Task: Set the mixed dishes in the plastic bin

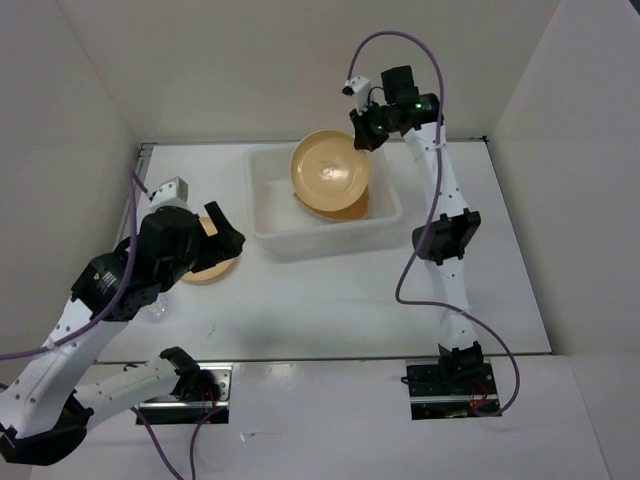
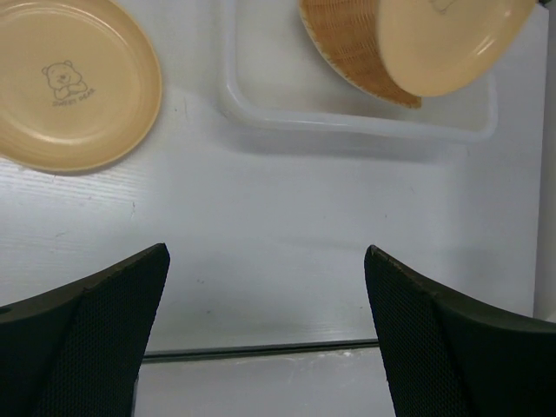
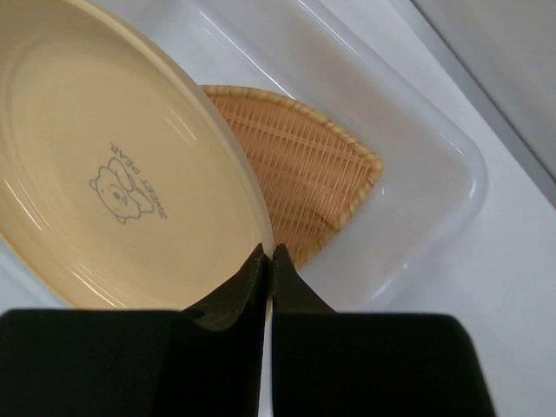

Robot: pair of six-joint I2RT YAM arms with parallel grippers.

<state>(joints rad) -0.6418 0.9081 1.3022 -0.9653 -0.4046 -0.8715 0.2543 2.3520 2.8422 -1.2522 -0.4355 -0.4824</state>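
Note:
My right gripper [image 1: 368, 135] [image 3: 268, 256] is shut on the rim of a round pale orange plate [image 1: 330, 170] [image 3: 113, 174] and holds it tilted above the plastic bin [image 1: 275, 235] [image 3: 434, 174]. The woven orange plate [image 1: 352, 210] [image 3: 304, 165] lies in the bin under it. My left gripper [image 1: 228, 232] [image 2: 265, 339] is open and empty above the table. The second round plate [image 1: 205, 268] [image 2: 74, 82] lies on the table left of the bin, partly under the left arm. One clear cup [image 1: 155, 312] shows faintly beside the left arm; the other is hidden.
White walls enclose the table on the left, back and right. The table's near edge [image 2: 261, 352] runs just below the left fingers. The right arm's purple cable [image 1: 400, 290] hangs over the table right of the bin.

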